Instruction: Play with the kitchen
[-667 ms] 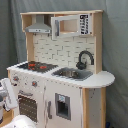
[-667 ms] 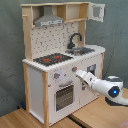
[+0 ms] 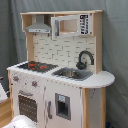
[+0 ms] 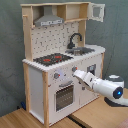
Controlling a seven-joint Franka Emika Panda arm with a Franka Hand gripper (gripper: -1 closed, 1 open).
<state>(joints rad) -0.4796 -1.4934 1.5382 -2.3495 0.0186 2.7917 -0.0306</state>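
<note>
The kitchen [image 3: 60, 85] [image 4: 37, 90] is a tall white and pale-wood toy that shows in both exterior views. It has a black-red hob [image 3: 35, 65] [image 4: 52, 59], a grey sink [image 3: 72, 74] [image 4: 84, 50], a black faucet [image 3: 85, 57] [image 4: 75, 39], a grey hood [image 3: 39, 25] [image 4: 49, 20] and an oven door [image 3: 27, 105] [image 4: 65, 96]. In the second exterior view my white arm [image 4: 107, 86] reaches in from the right. Its gripper [image 4: 78, 75] is at the front panel, by the right knob [image 4: 74, 70] just above the oven door. In the first exterior view only a white part of the arm [image 3: 20, 122] shows at the bottom left.
A grey curtain [image 4: 10, 55] hangs behind the kitchen. The toy stands on a wooden tabletop [image 4: 30, 120]. An open cabinet door [image 4: 97, 11] sticks out at the top right in the second exterior view. A rounded counter end [image 3: 102, 79] juts out beside the sink.
In the first exterior view less of the arm shows at the lower left than before. In the second exterior view the gripper stays at the knob panel, but has moved up and sideways.
</note>
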